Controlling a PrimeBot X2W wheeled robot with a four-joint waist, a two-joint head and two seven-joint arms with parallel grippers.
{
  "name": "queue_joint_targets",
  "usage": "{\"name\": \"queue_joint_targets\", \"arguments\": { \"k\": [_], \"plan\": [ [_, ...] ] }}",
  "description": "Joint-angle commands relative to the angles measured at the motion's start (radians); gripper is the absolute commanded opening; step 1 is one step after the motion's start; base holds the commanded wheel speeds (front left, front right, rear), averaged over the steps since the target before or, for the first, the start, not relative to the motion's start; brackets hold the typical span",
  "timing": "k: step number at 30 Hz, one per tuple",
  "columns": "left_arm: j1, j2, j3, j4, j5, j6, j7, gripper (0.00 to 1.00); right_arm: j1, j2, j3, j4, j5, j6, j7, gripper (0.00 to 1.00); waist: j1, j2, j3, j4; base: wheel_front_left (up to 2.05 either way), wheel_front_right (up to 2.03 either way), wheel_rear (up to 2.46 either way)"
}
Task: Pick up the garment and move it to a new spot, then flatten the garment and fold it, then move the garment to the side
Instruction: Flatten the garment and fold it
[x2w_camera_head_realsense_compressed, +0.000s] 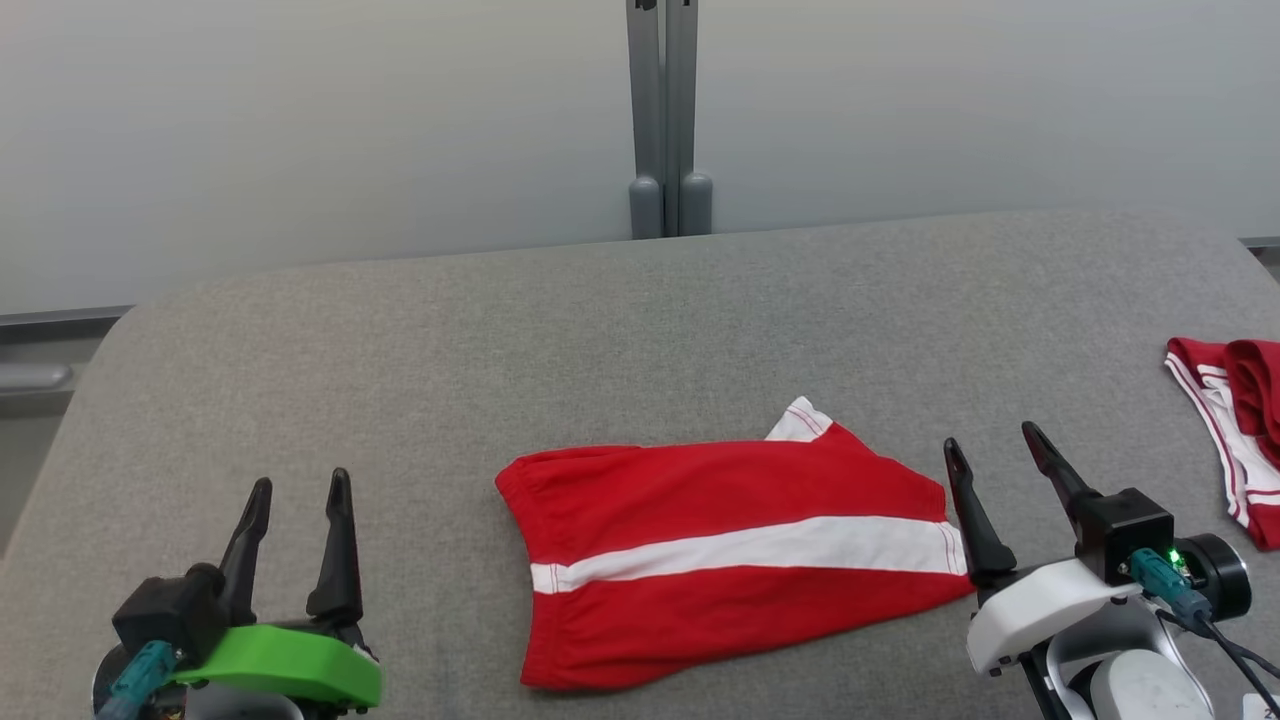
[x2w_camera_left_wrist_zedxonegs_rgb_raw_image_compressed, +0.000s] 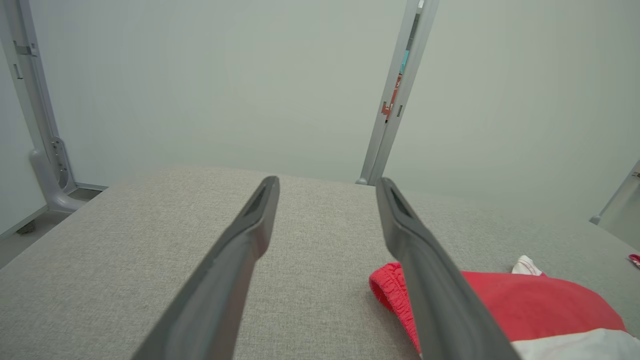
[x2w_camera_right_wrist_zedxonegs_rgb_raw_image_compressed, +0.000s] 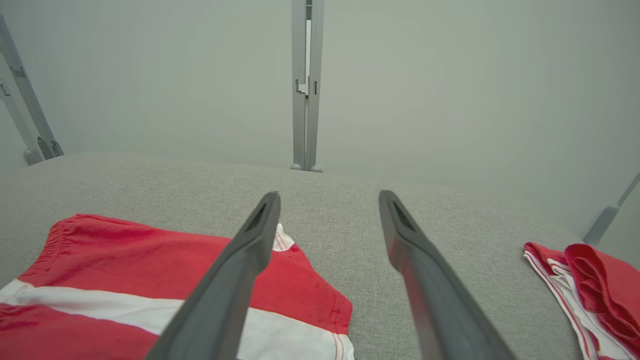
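From my head, the red shorts (x2w_camera_head_realsense_compressed: 730, 560) lie flat on the grey, woven-textured padded table (x2w_camera_head_realsense_compressed: 500, 350), in the near middle between my two hands. The cloth is soft knit. A broad white stripe runs the length of it, and a small white corner peeks out at the far edge. The long axis runs side to side: the gathered elastic waistband points toward my left gripper (x2w_camera_head_realsense_compressed: 300, 482) and the stitched hem toward my right gripper (x2w_camera_head_realsense_compressed: 991, 437). Both grippers have their fingers spread wide with nothing between them. My right gripper sits just beside the hem, while my left is well apart from the waistband. A second red-and-white garment (x2w_camera_head_realsense_compressed: 1235, 440) lies bunched at the right edge. The far half of the table is bare up to its rounded edge.

Along my left gripper (x2w_camera_left_wrist_zedxonegs_rgb_raw_image_compressed: 327, 181), the tapered dark fingers stand apart over bare fabric table (x2w_camera_left_wrist_zedxonegs_rgb_raw_image_compressed: 150, 240), with the shorts' (x2w_camera_left_wrist_zedxonegs_rgb_raw_image_compressed: 525, 305) puckered waistband just right of them.

Along my right gripper (x2w_camera_right_wrist_zedxonegs_rgb_raw_image_compressed: 329, 195), the fingers are likewise parted. The shorts' (x2w_camera_right_wrist_zedxonegs_rgb_raw_image_compressed: 150, 270) hem end is under the left finger, and the bunched garment (x2w_camera_right_wrist_zedxonegs_rgb_raw_image_compressed: 595, 285) lies well off to the right.
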Motion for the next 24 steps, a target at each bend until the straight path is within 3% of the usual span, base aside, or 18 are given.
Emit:
{"name": "queue_joint_targets", "arguments": {
  "k": [1, 14, 24],
  "plan": [
    [0.02, -0.01, 0.02, 0.01, 0.029, -0.015, 0.0, 1.0, 0.011, -0.004, -0.002, 0.005, 0.007, -0.002, 0.002, 1.0, 0.0, 0.0, -0.01, 0.007, 0.0, 0.0, 0.0],
    [0.034, -0.08, 0.108, 0.129, 0.153, -0.111, 0.0, 1.0, 0.037, -0.011, -0.002, 0.044, 0.01, -0.002, -0.002, 1.0, 0.0, 0.0, -0.036, 0.017, 0.0, 0.0, 0.0],
    [0.023, -0.115, 0.142, 0.158, 0.195, -0.144, 0.0, 1.0, 0.031, -0.006, 0.002, 0.033, 0.002, -0.002, 0.003, 1.0, 0.0, 0.0, -0.027, 0.015, 0.0, 0.0, 0.0]
  ]
}}
